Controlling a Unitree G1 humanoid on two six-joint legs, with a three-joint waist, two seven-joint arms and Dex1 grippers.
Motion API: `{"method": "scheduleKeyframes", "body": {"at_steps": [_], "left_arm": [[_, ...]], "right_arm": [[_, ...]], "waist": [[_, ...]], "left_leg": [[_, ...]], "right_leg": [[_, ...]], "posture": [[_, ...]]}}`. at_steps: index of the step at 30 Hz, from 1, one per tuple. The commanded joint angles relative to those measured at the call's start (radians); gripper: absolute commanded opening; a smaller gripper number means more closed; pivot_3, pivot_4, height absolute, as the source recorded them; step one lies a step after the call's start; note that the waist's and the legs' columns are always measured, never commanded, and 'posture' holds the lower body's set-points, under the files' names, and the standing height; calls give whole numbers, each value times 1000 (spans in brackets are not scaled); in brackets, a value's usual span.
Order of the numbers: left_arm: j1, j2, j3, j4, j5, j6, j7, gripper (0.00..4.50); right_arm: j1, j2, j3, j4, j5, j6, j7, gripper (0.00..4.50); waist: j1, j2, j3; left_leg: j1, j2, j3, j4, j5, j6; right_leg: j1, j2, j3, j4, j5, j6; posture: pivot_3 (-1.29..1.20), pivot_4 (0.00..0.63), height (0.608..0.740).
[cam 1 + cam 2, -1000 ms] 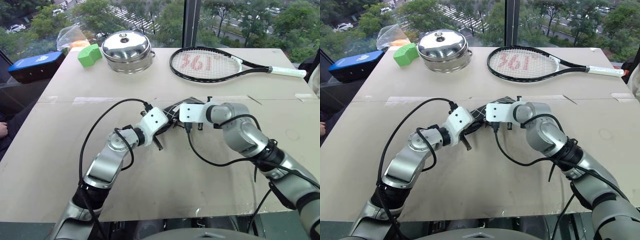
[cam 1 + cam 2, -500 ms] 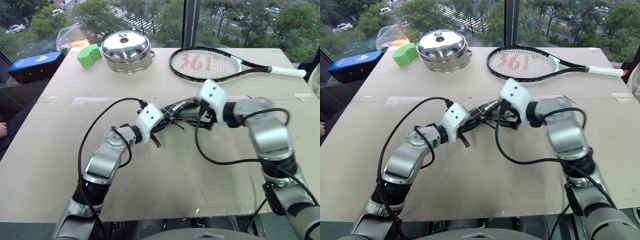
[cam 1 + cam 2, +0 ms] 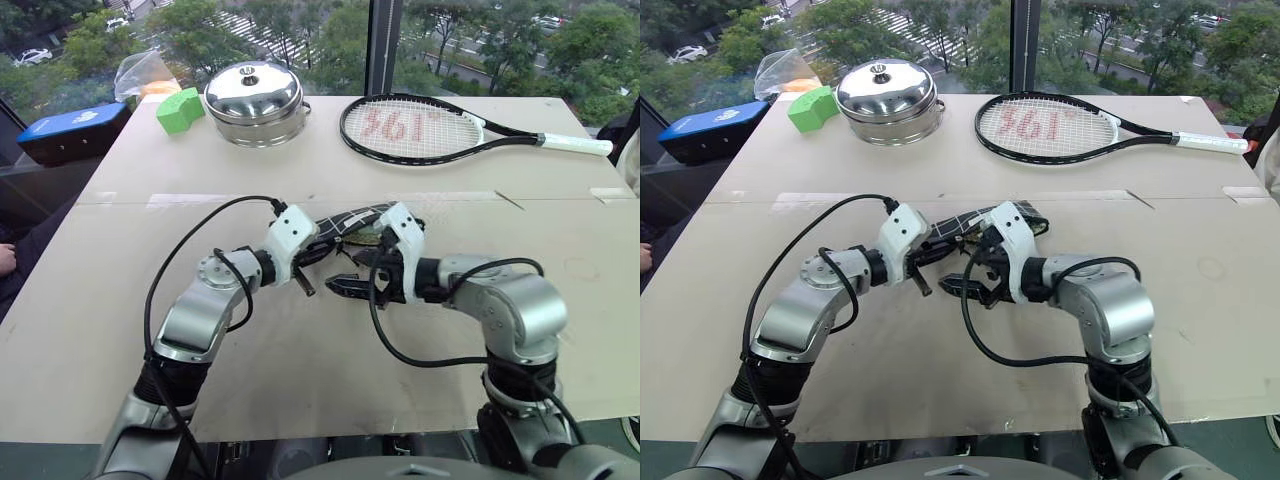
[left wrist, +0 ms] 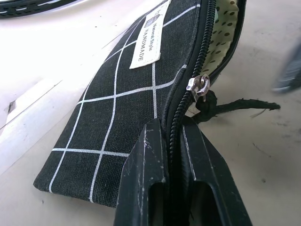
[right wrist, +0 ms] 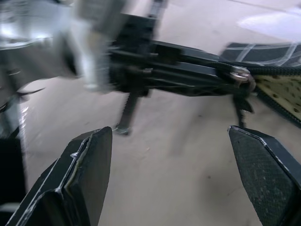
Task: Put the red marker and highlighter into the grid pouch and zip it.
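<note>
From the left eye view, the grid pouch (image 3: 355, 217) lies on the table (image 3: 120, 250) between the two arms, mid-table, well short of the tennis racket (image 3: 430, 128) and the steel pot (image 3: 256, 98) at the far side. The left gripper (image 3: 318, 252) reaches in from the left, angled slightly downward toward the pouch's near end. The right gripper (image 3: 345, 287) has its forearm bent sharply across the front, jaws pointing left, just beside the left one and clear of the pouch.

The left wrist view settles the grip: the left jaws are clamped on the pouch's zipper edge at its end. The zipper pull (image 4: 199, 86) sits only a short way along from them, and beyond it the mouth gapes, showing dotted lining (image 4: 225, 29). I can't make out the marker or highlighter anywhere, so whether they're inside I cannot tell.

In the right wrist view, the right jaws stand wide apart, empty, facing the pull's cord.

My read: the pouch is pinned for zipping, but nearly all the zip is still to be drawn.
</note>
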State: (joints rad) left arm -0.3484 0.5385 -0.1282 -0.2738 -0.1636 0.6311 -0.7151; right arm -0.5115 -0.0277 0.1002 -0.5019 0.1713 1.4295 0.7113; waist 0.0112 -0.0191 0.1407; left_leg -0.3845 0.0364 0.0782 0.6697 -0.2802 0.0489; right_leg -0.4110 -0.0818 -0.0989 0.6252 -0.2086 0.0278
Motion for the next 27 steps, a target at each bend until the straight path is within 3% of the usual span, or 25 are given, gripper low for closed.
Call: {"method": "scheduleKeyframes", "body": {"at_steps": [1,12,14,23,27], "left_arm": [[-3,8,14,-66,-17,12,5,0],[19,11,3,-122,-26,52,15,0],[22,14,0,-130,-30,56,18,0],[41,12,-15,-199,-44,102,41,0],[42,13,-12,-220,-48,123,45,0]], "right_arm": [[-4,24,-23,39,46,-64,-54,3954],[-82,120,-98,258,123,-192,-179,3954],[-90,129,-112,272,144,-204,-193,3461],[-83,110,-110,288,199,-224,-237,110],[-62,87,-113,270,220,-224,-253,35]], "waist": [[-1,0,0],[-9,0,0],[-9,0,0],[-22,0,0],[-23,0,0]], "left_leg": [[0,0,0,0,0,0],[0,1,0,-1,0,0],[0,1,0,-1,0,0],[0,1,0,-1,0,0],[0,1,-1,-1,0,0]], "right_leg": [[0,0,0,0,0,0],[0,1,0,0,0,0],[0,1,0,0,0,0],[0,1,0,0,0,0],[0,0,1,0,0,0]], "posture": [[0,150,740],[0,150,740],[0,150,740],[0,150,740],[0,150,740]]}}
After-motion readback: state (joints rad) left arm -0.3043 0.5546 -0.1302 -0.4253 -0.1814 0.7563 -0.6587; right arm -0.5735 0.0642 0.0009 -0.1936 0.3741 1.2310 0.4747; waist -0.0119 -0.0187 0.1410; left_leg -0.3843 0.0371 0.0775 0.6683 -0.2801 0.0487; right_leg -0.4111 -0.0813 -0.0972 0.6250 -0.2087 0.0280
